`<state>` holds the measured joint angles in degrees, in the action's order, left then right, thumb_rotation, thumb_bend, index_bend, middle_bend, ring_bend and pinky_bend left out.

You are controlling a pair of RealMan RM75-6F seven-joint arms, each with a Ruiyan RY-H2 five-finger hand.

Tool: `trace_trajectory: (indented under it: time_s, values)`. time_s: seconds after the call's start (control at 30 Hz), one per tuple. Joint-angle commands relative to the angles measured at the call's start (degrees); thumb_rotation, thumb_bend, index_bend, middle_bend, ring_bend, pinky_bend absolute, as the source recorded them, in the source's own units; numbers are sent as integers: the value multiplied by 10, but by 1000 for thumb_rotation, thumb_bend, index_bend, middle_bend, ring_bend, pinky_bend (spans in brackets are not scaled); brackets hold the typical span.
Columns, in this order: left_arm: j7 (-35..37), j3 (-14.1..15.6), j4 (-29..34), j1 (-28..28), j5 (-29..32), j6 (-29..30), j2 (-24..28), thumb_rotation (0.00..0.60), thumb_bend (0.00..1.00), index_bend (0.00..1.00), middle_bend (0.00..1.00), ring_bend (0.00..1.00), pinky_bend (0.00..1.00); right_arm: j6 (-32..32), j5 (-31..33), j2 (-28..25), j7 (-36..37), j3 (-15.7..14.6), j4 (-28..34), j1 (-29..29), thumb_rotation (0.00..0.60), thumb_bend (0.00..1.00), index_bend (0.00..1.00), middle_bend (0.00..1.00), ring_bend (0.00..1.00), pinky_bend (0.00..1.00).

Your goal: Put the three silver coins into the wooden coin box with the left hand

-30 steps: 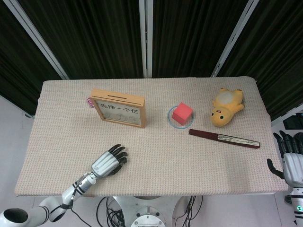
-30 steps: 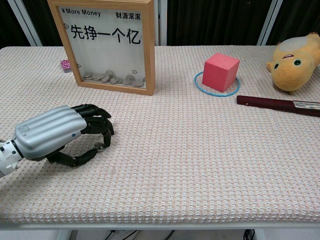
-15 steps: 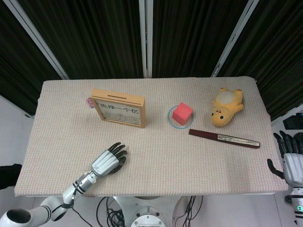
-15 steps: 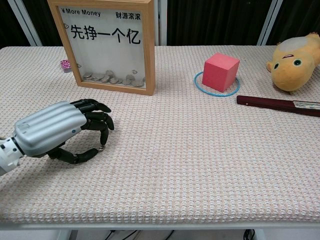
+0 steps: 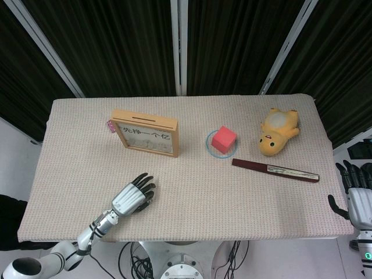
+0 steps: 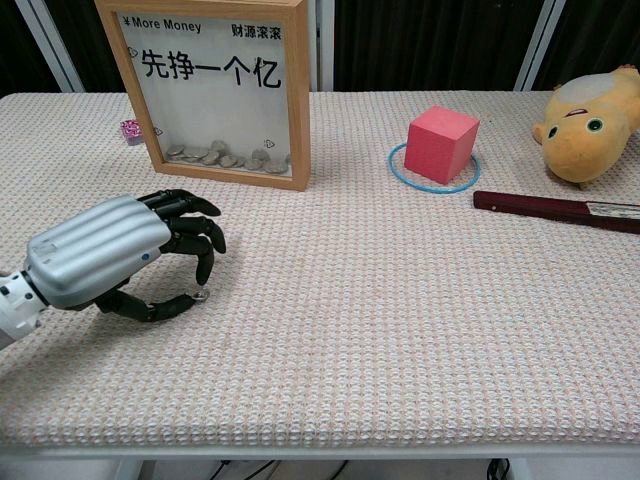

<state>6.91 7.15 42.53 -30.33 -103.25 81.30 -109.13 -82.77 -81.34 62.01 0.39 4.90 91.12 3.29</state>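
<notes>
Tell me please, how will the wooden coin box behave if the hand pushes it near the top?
The wooden coin box stands upright like a thin picture frame, so a push near its top would probably tip it rather than slide it. The coins along its bottom add a little weight low down. The woven table cover looks grippy, which likely favours tipping over sliding.

Bare cloth lies between the left hand [image 6: 110,255] and wooden coin box [image 6: 215,90] — nothing between.

The box [image 6: 214,88] is cut off by the chest view's top edge. The right hand [image 5: 358,195] is cropped at the head view's right edge. The pink thing [image 6: 130,130] left of the box is too small to identify.
</notes>
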Motion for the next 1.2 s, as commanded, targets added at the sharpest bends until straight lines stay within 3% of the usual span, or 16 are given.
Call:
trace_trajectory:
  time_s: [0.03, 0.33, 0.77, 0.97, 1.2]
  values:
    - [2, 1, 1, -1, 0, -1, 1, 600, 358, 521, 302, 119, 146, 1, 1, 0, 0, 0, 0, 0, 600, 327, 0, 0, 0, 0]
    - [9, 2, 5, -2, 2, -4, 0, 600, 427, 537, 303, 119, 147, 3, 4, 1, 4, 0, -4, 0, 600, 327, 0, 0, 0, 0]
    - [21, -9, 28, -1, 12, 10, 10, 600, 442, 573, 310, 119, 147, -2, 3, 0, 7, 1, -4, -2, 600, 327, 0, 0, 0, 0]
    - [8, -45, 109, -4, 29, 43, 63, 600, 442, 584, 315, 122, 149, -7, 2, -3, 9, 3, 0, -3, 600, 326, 0, 0, 0, 0]
    - [-41, -96, 279, 4, 60, 72, 177, 600, 442, 603, 325, 132, 153, -10, -3, -4, 13, 4, 1, -2, 600, 327, 0, 0, 0, 0]
